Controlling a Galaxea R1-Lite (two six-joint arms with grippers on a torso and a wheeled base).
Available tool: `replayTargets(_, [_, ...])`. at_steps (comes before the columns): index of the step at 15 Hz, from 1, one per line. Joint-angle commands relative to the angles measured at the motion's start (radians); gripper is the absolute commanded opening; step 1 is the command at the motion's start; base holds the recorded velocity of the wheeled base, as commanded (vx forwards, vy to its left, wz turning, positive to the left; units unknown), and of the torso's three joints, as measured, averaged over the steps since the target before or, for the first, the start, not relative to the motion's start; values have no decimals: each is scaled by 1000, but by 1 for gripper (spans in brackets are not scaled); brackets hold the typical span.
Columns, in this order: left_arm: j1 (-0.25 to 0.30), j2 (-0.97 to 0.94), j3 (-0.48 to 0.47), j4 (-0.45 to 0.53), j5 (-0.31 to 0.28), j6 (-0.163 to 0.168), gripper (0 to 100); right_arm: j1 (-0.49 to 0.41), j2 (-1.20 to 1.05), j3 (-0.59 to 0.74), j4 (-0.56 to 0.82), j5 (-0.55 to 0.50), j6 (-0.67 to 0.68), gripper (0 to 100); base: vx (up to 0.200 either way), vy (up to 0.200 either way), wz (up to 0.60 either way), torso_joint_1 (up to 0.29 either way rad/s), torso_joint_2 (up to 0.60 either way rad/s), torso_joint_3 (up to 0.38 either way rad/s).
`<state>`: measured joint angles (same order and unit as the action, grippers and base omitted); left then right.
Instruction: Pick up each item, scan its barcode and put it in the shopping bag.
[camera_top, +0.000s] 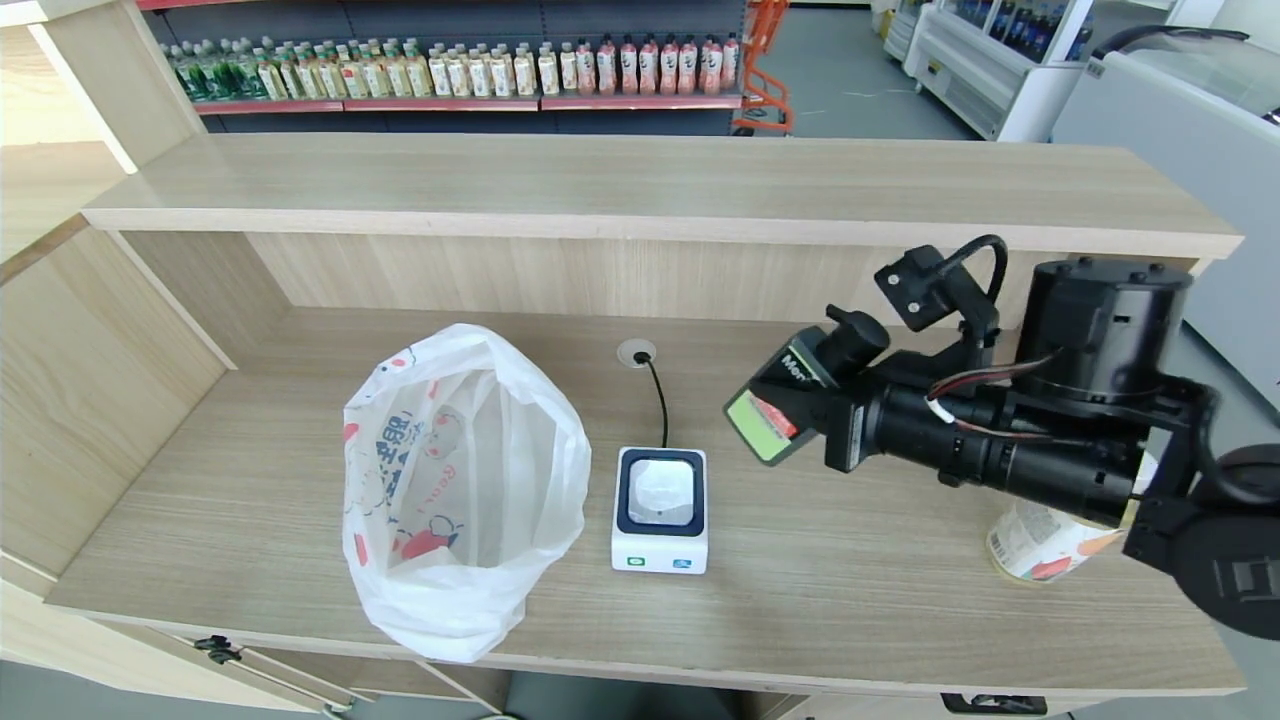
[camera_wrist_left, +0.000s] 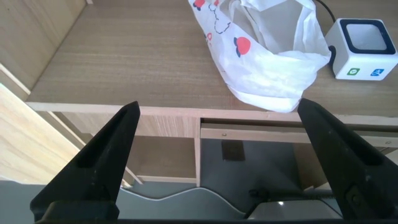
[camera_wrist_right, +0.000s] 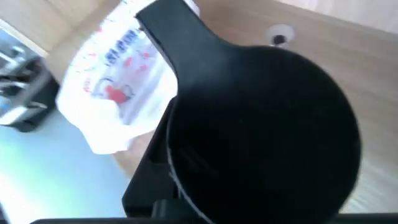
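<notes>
A white shopping bag (camera_top: 460, 500) with red print stands open on the left part of the wooden counter (camera_top: 860, 590). To its right sits a small white barcode scanner (camera_top: 660, 508) with a dark window facing up. My right gripper (camera_top: 825, 385) is shut on a black package (camera_top: 778, 405) with a green and red label, held in the air to the right of the scanner and above counter level. In the right wrist view the package (camera_wrist_right: 261, 137) looks dark and rounded, with the bag (camera_wrist_right: 118, 93) beyond it. My left gripper (camera_wrist_left: 219, 109) is open and holds nothing, raised in front of the counter's edge, facing the bag (camera_wrist_left: 267, 56) and scanner (camera_wrist_left: 364, 46).
A printed cup-shaped container (camera_top: 1040, 545) stands on the counter under my right arm. The scanner's cable runs back to a round grommet (camera_top: 636, 352). A raised wooden ledge (camera_top: 640, 190) borders the counter's far side and a side wall its left. Shelves of bottles stand behind.
</notes>
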<state>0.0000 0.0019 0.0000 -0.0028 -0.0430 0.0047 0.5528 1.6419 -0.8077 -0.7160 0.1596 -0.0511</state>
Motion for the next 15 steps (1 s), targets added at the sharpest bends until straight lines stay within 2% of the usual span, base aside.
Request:
replayTargets(1, [-2, 0, 0, 0, 0, 0, 100, -7, -169, 48, 84, -265, -167, 0, 0, 0, 0, 0, 0, 0])
replayTargets(2, [0, 0, 0, 0, 0, 0, 100, 26, -203, 70, 81, -315, -168, 0, 0, 0, 0, 0, 0, 0])
replayTargets(7, [0, 0, 0, 0, 0, 0, 100, 90, -255, 145, 81, -403, -171, 0, 0, 0, 0, 0, 0, 0])
replayTargets(15, [0, 0, 0, 0, 0, 1, 100, 101, -257, 177, 79, -414, -173, 0, 0, 0, 0, 0, 0, 0])
